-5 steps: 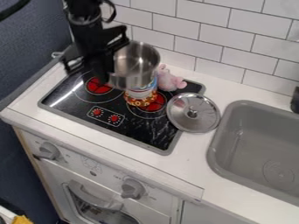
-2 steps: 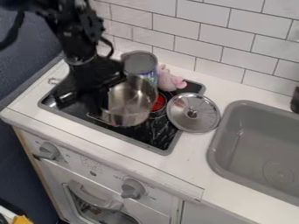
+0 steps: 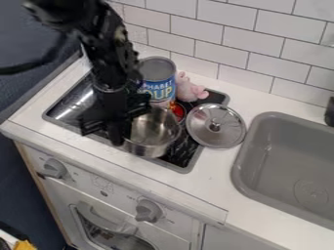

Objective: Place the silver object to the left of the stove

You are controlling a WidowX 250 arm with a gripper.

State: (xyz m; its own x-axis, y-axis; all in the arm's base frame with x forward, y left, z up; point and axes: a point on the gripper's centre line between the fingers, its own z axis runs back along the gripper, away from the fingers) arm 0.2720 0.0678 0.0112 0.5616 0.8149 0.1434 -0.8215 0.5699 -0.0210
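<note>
the black two-finger gripper [image 3: 120, 132] hangs down left of the frame's centre, its arm coming in from the upper left. it is closed on the round, shiny silver metal pot [image 3: 153, 134] at the pot's left side; the dark parts hide the exact point of the grip. the pot is just left of the centre, its open top facing up toward the camera, over the front part of the black stove top with a grey border [image 3: 185, 165]. whether its base touches the stove top cannot be told.

above the pot in the frame, a cylindrical can with a blue label and grey top [image 3: 158, 80] stands upright at the back of the stove top. just right of the can is a soft pink toy animal [image 3: 190, 91]. a red burner marking [image 3: 178, 111] shows between the pot and the round silver lid with a small knob [image 3: 219, 132], which lies across the right edge of the stove top and onto the white counter [image 3: 215, 180].

the grey rectangular sink [image 3: 271, 180] takes up the right side of the frame. a white-tiled wall [image 3: 228, 39] runs across the top. below the counter is a white oven front with two grey knobs [image 3: 149, 211], toward the lower left.
</note>
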